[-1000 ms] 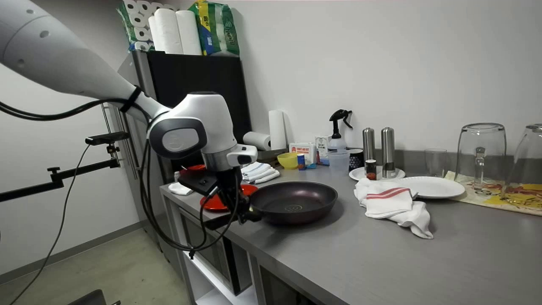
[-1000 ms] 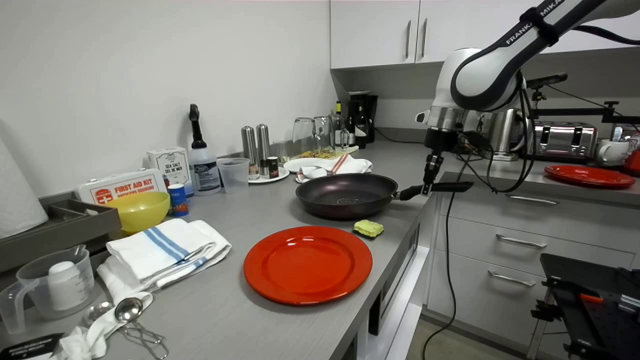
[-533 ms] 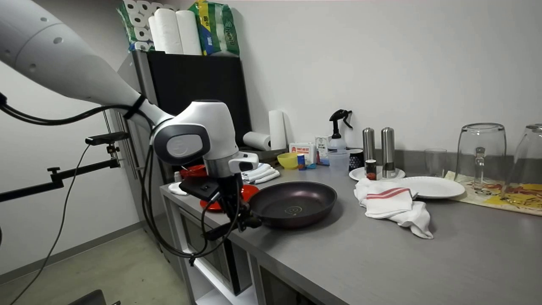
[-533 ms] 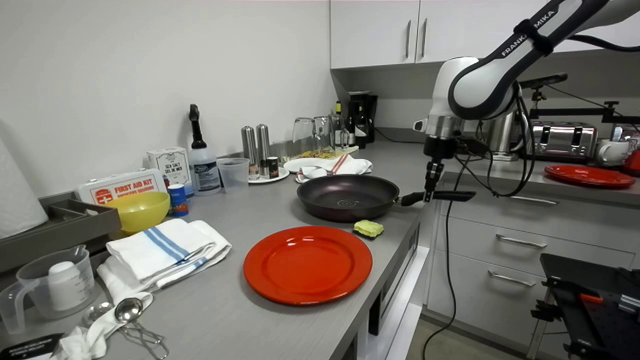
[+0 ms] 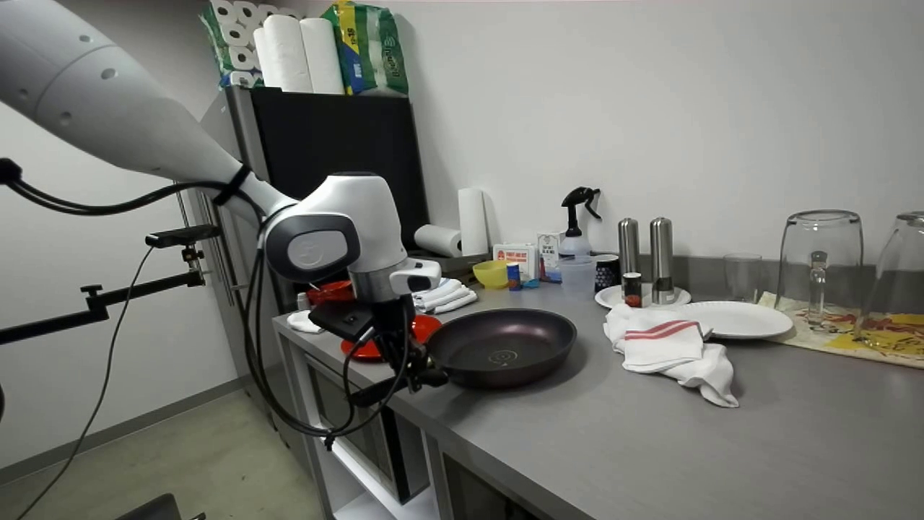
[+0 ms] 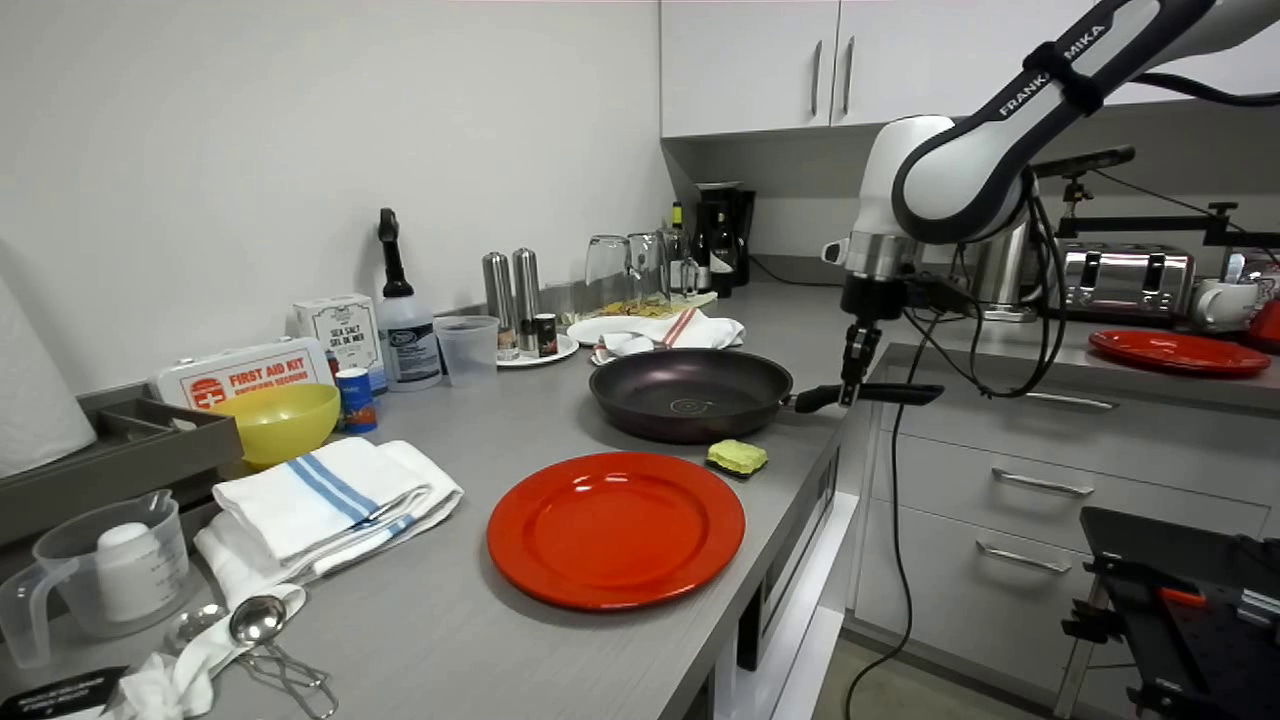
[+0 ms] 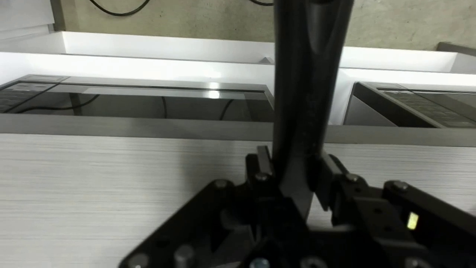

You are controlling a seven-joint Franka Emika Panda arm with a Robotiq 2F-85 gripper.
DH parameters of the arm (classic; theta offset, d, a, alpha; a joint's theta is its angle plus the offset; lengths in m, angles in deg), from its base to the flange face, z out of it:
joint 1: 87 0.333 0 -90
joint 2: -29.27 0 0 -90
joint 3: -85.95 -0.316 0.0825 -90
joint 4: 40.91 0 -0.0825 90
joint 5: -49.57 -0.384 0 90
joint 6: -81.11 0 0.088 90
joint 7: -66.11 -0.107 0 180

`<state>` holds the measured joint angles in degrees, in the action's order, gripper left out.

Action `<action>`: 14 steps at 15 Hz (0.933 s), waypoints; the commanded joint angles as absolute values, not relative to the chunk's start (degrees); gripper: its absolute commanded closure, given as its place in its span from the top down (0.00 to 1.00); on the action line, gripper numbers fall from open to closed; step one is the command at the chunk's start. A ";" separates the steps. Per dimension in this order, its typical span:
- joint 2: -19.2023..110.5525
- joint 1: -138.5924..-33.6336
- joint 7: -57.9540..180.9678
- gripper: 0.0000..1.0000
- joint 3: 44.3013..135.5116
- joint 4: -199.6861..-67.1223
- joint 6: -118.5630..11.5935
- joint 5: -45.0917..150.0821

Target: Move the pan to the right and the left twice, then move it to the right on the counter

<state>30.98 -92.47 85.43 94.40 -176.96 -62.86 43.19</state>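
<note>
The black frying pan (image 5: 505, 350) sits at the counter (image 5: 548, 440), near its front edge, and also shows in an exterior view (image 6: 690, 390). I cannot tell whether its base fully touches the surface. Its black handle points out over the front edge. My gripper (image 6: 850, 393) points down and is shut around the handle, between the pan body and the handle's end. In the wrist view the handle (image 7: 310, 74) runs up between the two fingers of the gripper (image 7: 295, 167). The pan body is out of the wrist view.
A yellow sponge (image 6: 737, 457) lies close beside the pan, with a red plate (image 6: 615, 530) near it. A white towel with red stripes (image 5: 664, 343) and a white plate (image 5: 733, 319) lie on the pan's other side. A spray bottle (image 6: 410, 340) stands by the wall.
My gripper and the pan's handle have come down a little since one second ago. Since half a second ago the pan and gripper have shifted only slightly. The gripper has stayed on the handle.
</note>
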 commanded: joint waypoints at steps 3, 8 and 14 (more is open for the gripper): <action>34.12 -93.14 83.00 0.11 93.64 -173.35 -66.60 45.57; 37.16 -93.44 80.56 0.11 93.94 -171.46 -68.87 48.48; 37.95 -93.86 79.08 0.10 94.09 -170.22 -68.11 49.79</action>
